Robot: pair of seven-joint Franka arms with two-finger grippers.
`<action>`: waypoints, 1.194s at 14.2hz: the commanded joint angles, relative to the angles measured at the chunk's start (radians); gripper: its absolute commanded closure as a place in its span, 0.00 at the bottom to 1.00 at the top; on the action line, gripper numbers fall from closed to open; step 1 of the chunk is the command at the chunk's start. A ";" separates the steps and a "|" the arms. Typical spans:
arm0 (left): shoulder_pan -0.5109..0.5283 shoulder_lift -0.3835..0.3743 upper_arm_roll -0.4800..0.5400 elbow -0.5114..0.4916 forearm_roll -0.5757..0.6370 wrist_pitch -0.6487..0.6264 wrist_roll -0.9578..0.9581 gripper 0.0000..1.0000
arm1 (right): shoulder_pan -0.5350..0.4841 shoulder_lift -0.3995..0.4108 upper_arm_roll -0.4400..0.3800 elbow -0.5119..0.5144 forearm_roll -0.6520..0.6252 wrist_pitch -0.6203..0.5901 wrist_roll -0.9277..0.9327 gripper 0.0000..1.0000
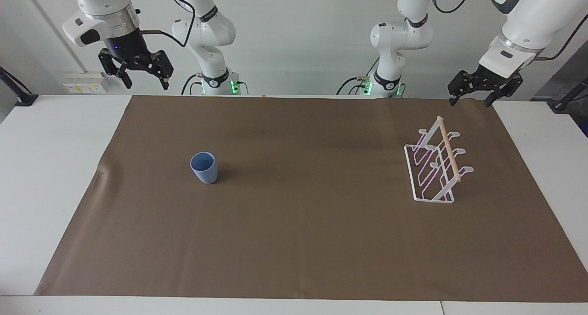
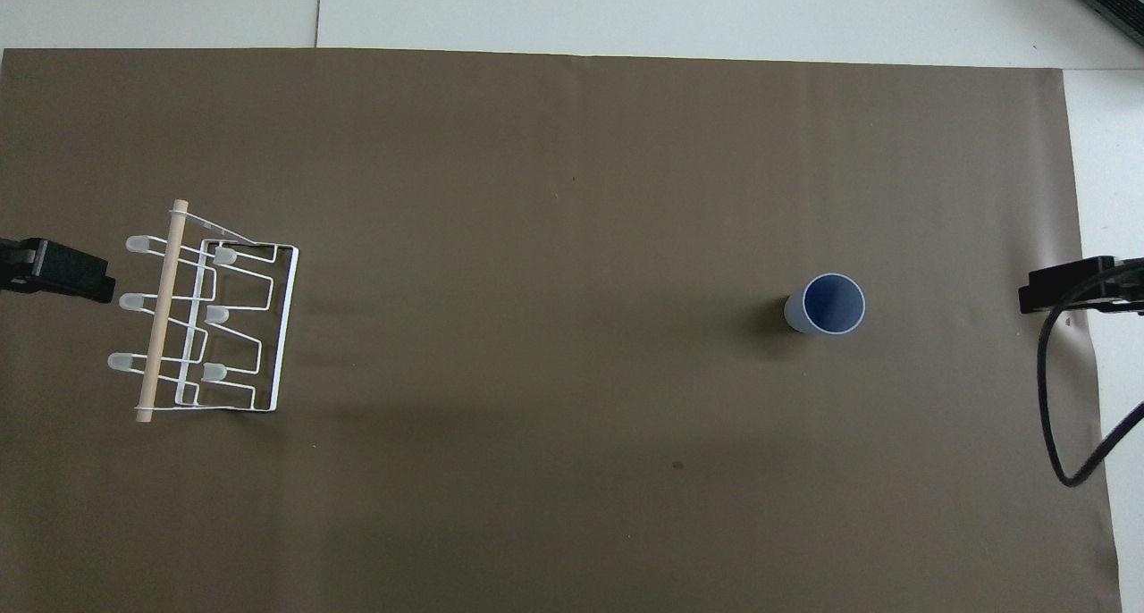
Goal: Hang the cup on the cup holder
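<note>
A small light blue cup [image 1: 204, 167] [image 2: 827, 305] stands upright, mouth up, on the brown mat toward the right arm's end of the table. The cup holder [image 1: 437, 165] [image 2: 206, 318], a white wire rack with looped prongs and a wooden dowel on top, stands toward the left arm's end. My right gripper [image 1: 143, 81] hangs open, high over the mat's right side, about midway along it. Over the left side of the mat by the holder, my left gripper [image 1: 471, 100] is raised and open. Neither holds anything. In the overhead view only each gripper's tip shows at the frame's sides.
A brown mat [image 1: 303, 223] covers most of the white table [image 1: 55, 168]. A black cable [image 2: 1055, 398] loops down from the right arm over the mat's edge. Black clamp mounts sit at both table corners at the robots' end.
</note>
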 commanded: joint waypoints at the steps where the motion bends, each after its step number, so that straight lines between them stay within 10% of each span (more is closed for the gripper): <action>1: 0.002 -0.007 -0.005 0.010 0.018 -0.023 0.010 0.00 | -0.003 -0.032 0.003 -0.049 0.004 0.031 -0.016 0.00; 17: 0.002 -0.012 0.009 -0.002 0.016 0.009 0.005 0.00 | -0.012 -0.049 0.003 -0.078 0.005 0.038 -0.010 0.00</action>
